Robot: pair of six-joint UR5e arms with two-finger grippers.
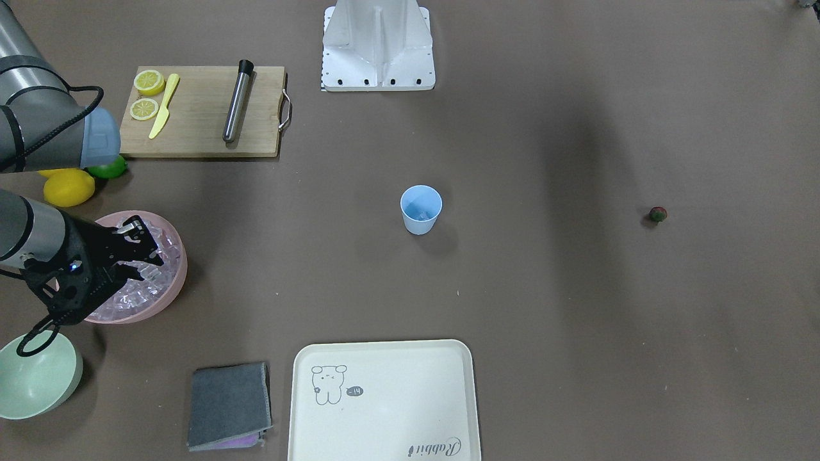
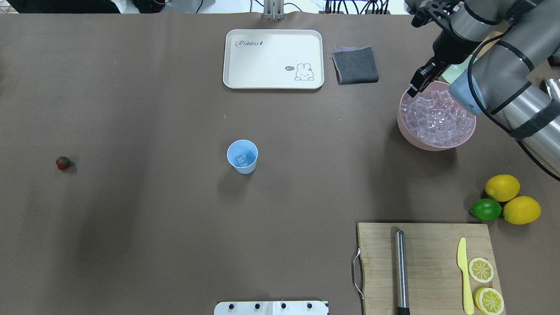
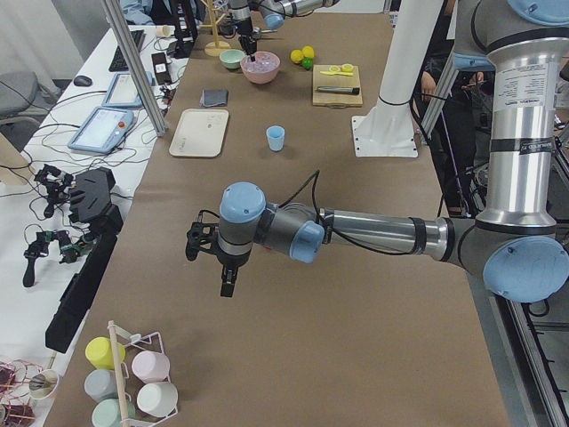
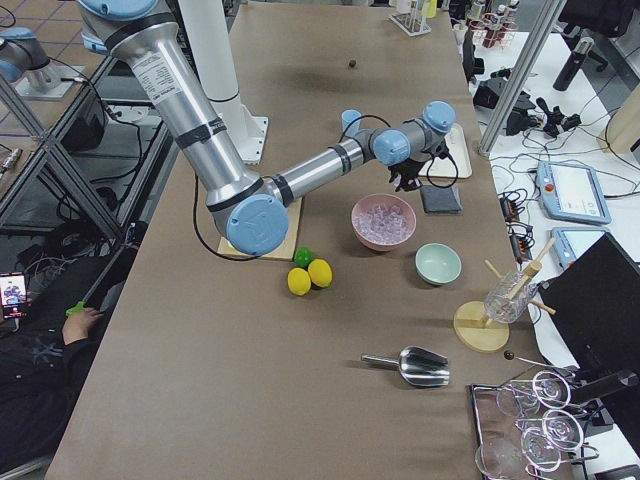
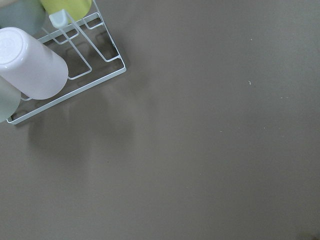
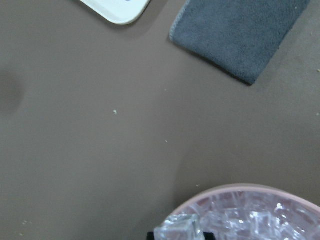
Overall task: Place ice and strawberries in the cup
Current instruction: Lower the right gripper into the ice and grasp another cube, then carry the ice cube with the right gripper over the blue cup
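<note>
One ice cube (image 6: 178, 228) was clamped by the right gripper (image 2: 412, 90), the pink bowl (image 2: 433, 146) just beneath it; the left gripper was empty, though whether it was open or closed could not be told.

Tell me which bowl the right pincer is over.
The pink bowl, heaped with ice. The right pincer hangs over its rim, gripping one cube. The pale green bowl beside it is empty.
</note>
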